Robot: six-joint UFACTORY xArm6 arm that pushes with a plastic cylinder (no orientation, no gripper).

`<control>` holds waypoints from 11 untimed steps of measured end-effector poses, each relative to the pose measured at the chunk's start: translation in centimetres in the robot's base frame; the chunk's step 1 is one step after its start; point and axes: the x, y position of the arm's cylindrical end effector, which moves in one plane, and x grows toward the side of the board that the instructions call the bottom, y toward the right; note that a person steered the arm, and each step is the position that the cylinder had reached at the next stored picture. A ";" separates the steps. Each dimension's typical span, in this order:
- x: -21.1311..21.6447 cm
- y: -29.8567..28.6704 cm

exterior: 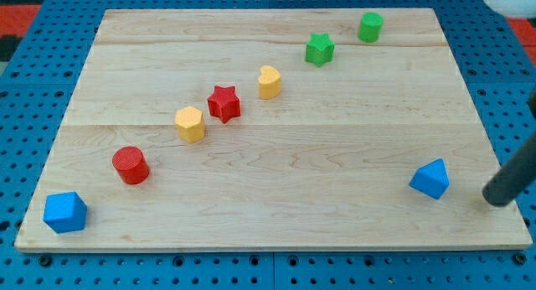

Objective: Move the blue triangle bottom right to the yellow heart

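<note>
Blue is the colour of the task's block: the blue triangle (430,178) sits low on the wooden board (276,206), near the view's right edge and not far above the board's bottom rim. My tip (494,198) rests just to the view's right of it and a touch lower, with a narrow strip of bare wood between the two, so they are near but apart. The rod is a plain dark bar slanting in from the view's right edge; it has no jaws to spread or press together, it pinches nothing, and it touches no block.

The yellow heart (269,81) stands well away, up and to the view's left of the blue triangle, in the upper middle of the board. It belongs to a slanted line of blocks running from lower left to upper right: a red cylinder (131,165), a yellow hexagon (190,123), a red star (224,103) close beside that hexagon, then the yellow heart, a green star (319,49) and a green cylinder (370,27) near the board's top edge. A blue block (65,212), its shape hard to make out, lies alone in the bottom left corner of the board. The board rests on a blue perforated table (33,89).
</note>
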 end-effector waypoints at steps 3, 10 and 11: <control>0.3 -8.2; -12.3 -17.3; -7.5 -16.5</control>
